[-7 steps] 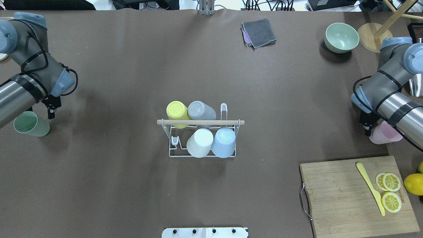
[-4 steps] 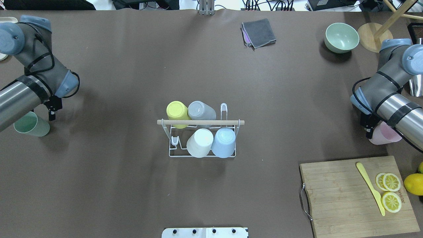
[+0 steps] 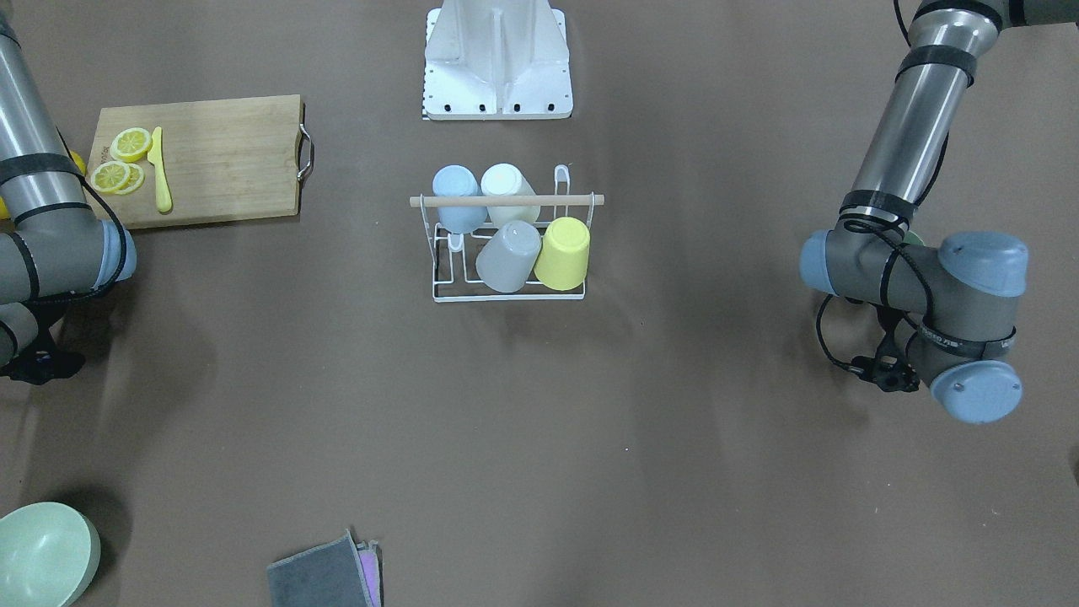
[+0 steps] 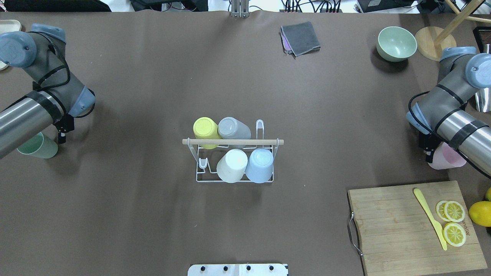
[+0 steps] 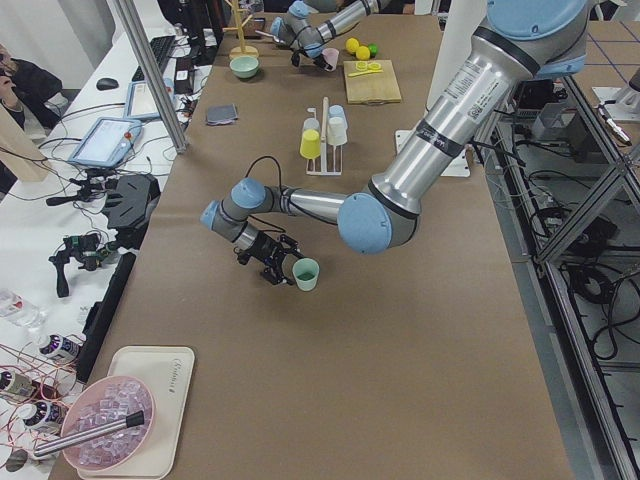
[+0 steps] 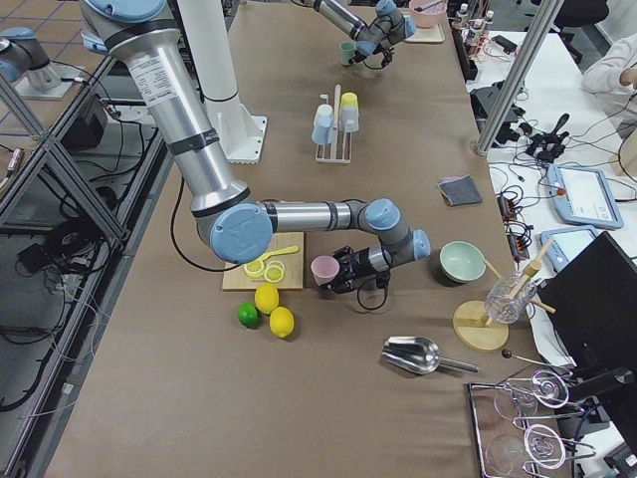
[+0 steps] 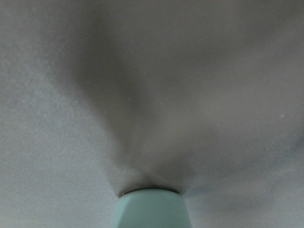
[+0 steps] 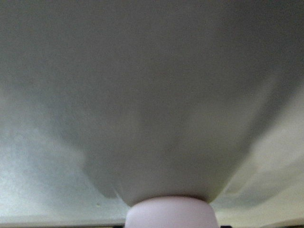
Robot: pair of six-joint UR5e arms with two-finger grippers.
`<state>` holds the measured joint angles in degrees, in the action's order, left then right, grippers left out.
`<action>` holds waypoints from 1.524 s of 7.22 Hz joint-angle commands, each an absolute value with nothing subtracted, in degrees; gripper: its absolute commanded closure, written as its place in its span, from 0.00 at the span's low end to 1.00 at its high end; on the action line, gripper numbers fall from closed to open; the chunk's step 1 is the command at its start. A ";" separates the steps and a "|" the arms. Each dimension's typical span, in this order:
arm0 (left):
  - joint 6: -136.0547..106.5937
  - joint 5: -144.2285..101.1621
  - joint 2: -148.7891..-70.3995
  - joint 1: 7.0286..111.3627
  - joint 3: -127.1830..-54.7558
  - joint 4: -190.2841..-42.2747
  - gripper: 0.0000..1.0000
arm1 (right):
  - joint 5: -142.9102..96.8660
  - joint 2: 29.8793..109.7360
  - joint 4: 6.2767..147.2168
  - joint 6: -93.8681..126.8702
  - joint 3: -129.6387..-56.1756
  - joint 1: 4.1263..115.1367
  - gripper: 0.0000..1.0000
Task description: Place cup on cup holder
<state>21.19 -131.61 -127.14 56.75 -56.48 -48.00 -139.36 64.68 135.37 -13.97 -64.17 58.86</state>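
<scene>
The cup holder (image 4: 268, 142), a white wire rack with a wooden rod handle, stands at the table's middle; it also shows in the front view (image 3: 506, 201). Yellow (image 4: 205, 129), grey (image 4: 234, 128), white (image 4: 232, 165) and blue (image 4: 260, 165) cups sit upside down on its prongs. Two prongs (image 4: 259, 125) are bare. My left gripper (image 4: 59, 137) is open by a green cup (image 4: 37, 146) at the far left, low over the table. My right gripper (image 4: 427, 148) is shut on a pink cup (image 4: 445, 157) at the far right. The fingers are hidden in both wrist views.
A wooden cutting board (image 4: 391, 222) with lemon slices (image 4: 454, 211) and a yellow knife (image 4: 430, 218) lies at the near right, with a lemon (image 4: 480, 213) beside it. A green bowl (image 4: 396, 43) and a grey cloth (image 4: 301, 38) sit at the far side.
The left arm came down slightly; the green cup barely moved. The right arm shifted slightly, and covers more of the pink cup.
</scene>
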 commanded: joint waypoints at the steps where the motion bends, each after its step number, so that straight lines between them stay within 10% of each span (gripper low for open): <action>1: 22.58 -131.13 -127.18 56.69 -55.90 -46.94 0.02 | -139.48 63.99 135.44 -14.50 -65.64 61.68 0.60; 11: 23.64 -130.17 -127.09 55.81 -55.81 -44.91 0.03 | -163.79 66.36 123.42 -27.60 -72.25 66.98 0.63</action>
<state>23.62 -130.17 -127.13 55.83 -55.81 -44.92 -159.72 65.89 126.86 -27.47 -72.22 66.99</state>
